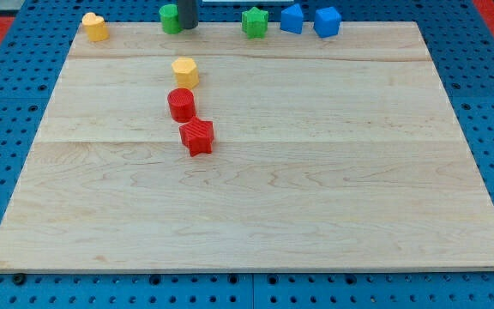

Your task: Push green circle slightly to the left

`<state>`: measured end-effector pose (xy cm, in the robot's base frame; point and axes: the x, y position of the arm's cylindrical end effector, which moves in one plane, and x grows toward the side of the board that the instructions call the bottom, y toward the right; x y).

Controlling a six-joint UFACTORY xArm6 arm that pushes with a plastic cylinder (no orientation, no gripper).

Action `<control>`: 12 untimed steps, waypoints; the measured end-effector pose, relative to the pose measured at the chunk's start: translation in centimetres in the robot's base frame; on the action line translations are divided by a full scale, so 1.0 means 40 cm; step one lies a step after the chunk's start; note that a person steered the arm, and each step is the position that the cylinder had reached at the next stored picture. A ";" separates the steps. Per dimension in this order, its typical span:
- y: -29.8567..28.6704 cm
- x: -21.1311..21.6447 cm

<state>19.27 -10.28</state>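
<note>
The green circle stands at the top edge of the wooden board, left of centre. My tip is right beside it, touching or almost touching its right side; the dark rod rises out of the view's top. A green star stands further right along the same edge.
A yellow heart sits at the top left corner. Two blue blocks stand right of the green star. A yellow hexagon, a red circle and a red star form a short column left of centre.
</note>
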 end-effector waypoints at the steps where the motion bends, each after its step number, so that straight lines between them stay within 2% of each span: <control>1: -0.036 -0.002; 6: -0.041 0.015; 9: 0.017 -0.002; 10: 0.009 0.016; 12: -0.023 0.179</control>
